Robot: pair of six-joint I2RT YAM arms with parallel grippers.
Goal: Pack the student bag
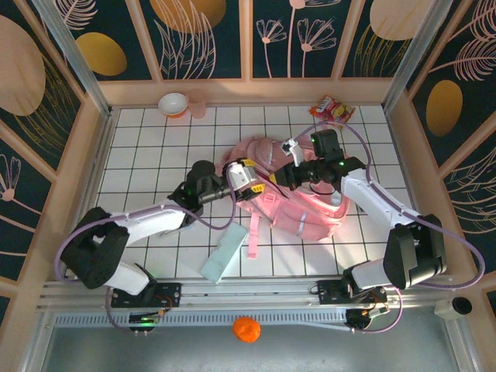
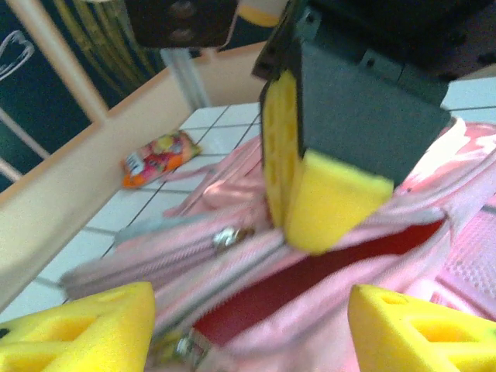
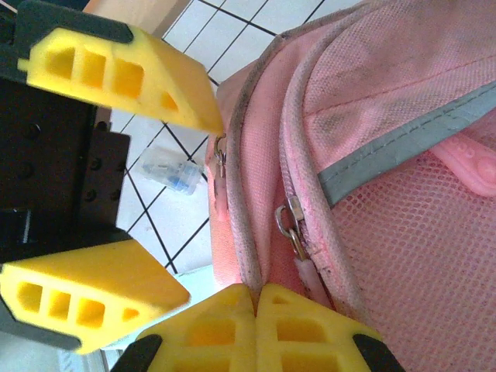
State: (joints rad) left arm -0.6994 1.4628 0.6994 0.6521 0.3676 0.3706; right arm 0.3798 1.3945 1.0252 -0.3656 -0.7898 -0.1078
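The student bag (image 1: 298, 205) lies flat at the middle of the tiled counter (image 1: 139, 155), just toward 3 o'clock from centre, with its straps trailing toward 6 o'clock. We see the right gripper (image 3: 256, 306) with its fingers (image 3: 310, 337) pressed together on the rim of the bag's zipped opening. The pink edge runs straight down into the seam between the pads. The left gripper (image 2: 252, 310) sits just beside it at the bag's 9 o'clock edge, its fingers (image 2: 85, 329) spread wide and holding nothing. Between them the mouth gapes a little and shows a red lining (image 2: 310, 271).

We judge the step to be opening the mouth so that things can go in. A pale blue flat item (image 1: 223, 256) lies at 7 o'clock from the bag, and a snack packet (image 1: 332, 108) at 1 o'clock.

What worries us most is the pinch. It holds only a thin fold of soft fabric, so a sideways pull could slide the rim free and the mouth would fall shut. The two grippers also work very near each other, and a careless closing of the left one could strike the right fingers or catch the zip pull (image 3: 288, 225) instead of the opposite rim. Because the bag is limp and unweighted, a hard tug may drag it across the tiles instead of widening the gap.
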